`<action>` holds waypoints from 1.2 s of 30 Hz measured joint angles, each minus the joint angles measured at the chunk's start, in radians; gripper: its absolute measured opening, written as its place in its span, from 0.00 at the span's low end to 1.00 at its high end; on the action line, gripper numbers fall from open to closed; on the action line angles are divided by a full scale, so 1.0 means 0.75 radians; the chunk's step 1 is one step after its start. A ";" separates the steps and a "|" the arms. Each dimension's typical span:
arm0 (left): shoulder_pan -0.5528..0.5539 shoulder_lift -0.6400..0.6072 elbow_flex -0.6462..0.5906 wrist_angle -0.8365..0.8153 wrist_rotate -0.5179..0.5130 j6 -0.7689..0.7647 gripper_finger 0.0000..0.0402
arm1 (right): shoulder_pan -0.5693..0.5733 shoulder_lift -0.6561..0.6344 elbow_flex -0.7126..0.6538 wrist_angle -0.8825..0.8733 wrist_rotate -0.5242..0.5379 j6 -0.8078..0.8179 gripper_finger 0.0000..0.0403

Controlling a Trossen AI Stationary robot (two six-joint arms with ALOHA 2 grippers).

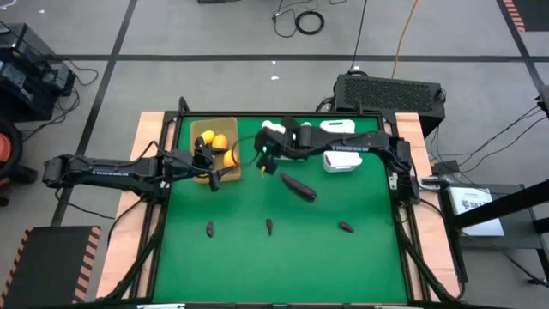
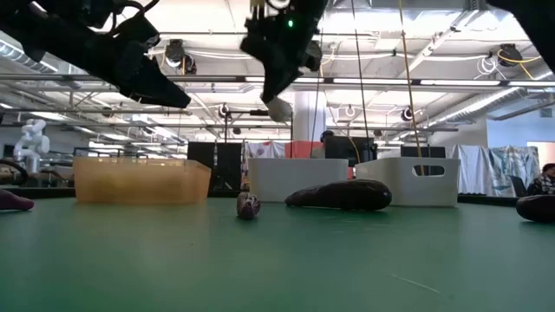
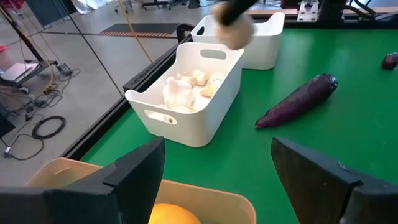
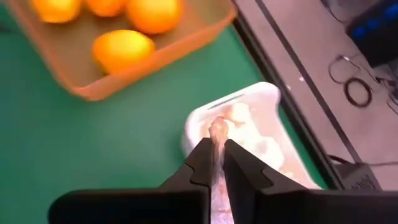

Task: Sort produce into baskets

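Garlic bulb (image 4: 217,132) sat pinched between our right gripper's (image 4: 216,163) narrowed fingers, above the white bin (image 4: 261,121) at centre-right of the right wrist view, placed so it could drop among the bulbs already there. Our left gripper (image 3: 217,171) hung wide and empty over the tan tray (image 1: 216,151) of orange fruits (image 4: 122,50), upper left in the high view.

A green felt-covered table (image 1: 283,257) carries a translucent tan-brown rectangular tray (image 1: 196,129) of orange-yellow round fruits (image 4: 122,50), two white rounded plastic bins (image 3: 199,106), pale whitish garlic-like bulbs (image 3: 180,93) and a dark purple elongated eggplant (image 3: 298,99).
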 joint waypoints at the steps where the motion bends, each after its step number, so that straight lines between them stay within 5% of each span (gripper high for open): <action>1: 0.001 0.000 0.000 0.000 0.000 0.000 0.75 | -0.026 0.010 0.000 0.011 0.005 -0.001 0.06; 9: 0.001 0.000 0.000 -0.004 0.004 0.018 0.75 | -0.198 0.056 -0.006 0.013 0.024 0.044 0.14; 18: 0.001 0.001 0.000 -0.006 0.010 0.036 0.75 | -0.256 0.078 -0.008 -0.029 -0.046 0.057 0.36; 23: 0.001 0.001 0.000 -0.012 0.011 0.037 0.75 | -0.226 0.074 -0.007 -0.083 -0.079 0.112 0.46; 30: 0.001 0.001 0.000 -0.039 0.012 0.045 0.75 | -0.112 0.062 -0.006 -0.261 -0.450 0.230 0.55; 36: 0.001 0.001 0.000 -0.068 0.028 0.044 0.75 | 0.040 0.059 -0.078 -0.330 -0.464 0.273 0.60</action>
